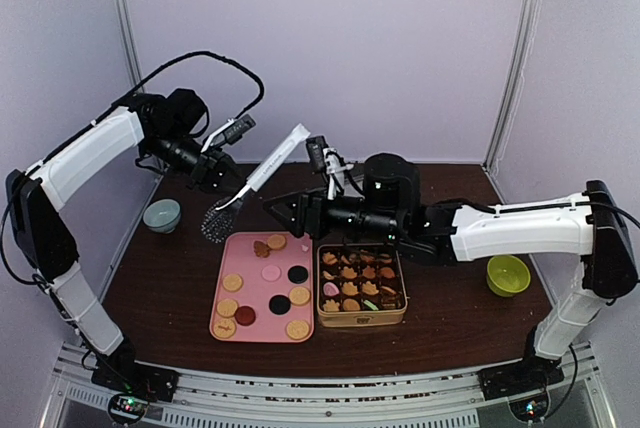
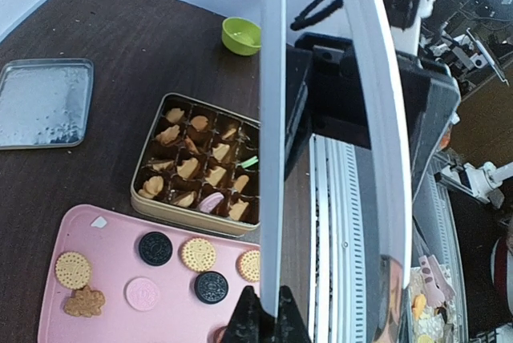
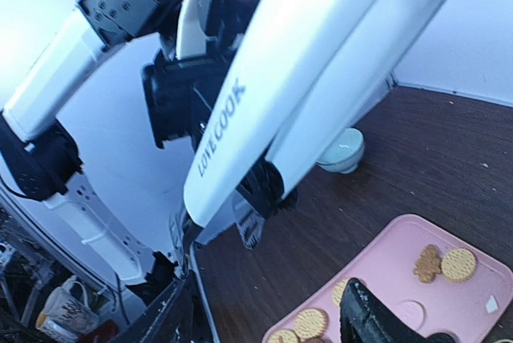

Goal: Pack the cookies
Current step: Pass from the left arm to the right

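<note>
Sitting in gold tin (image 1: 361,321): shaped cookies (image 1: 350,289); pink tray (image 1: 255,293): round cookies (image 1: 300,295).

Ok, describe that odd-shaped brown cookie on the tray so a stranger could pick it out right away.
Find the pink tray, just left of the gold tin. Along its far edge lies a brown cookie next to a round tan cookie. It is the darker one with a lumpy, lobed outline, while its neighbours are plain circles.

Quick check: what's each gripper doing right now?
Left gripper: closed on the white tongs.
Right gripper: open, holding nothing.
</note>
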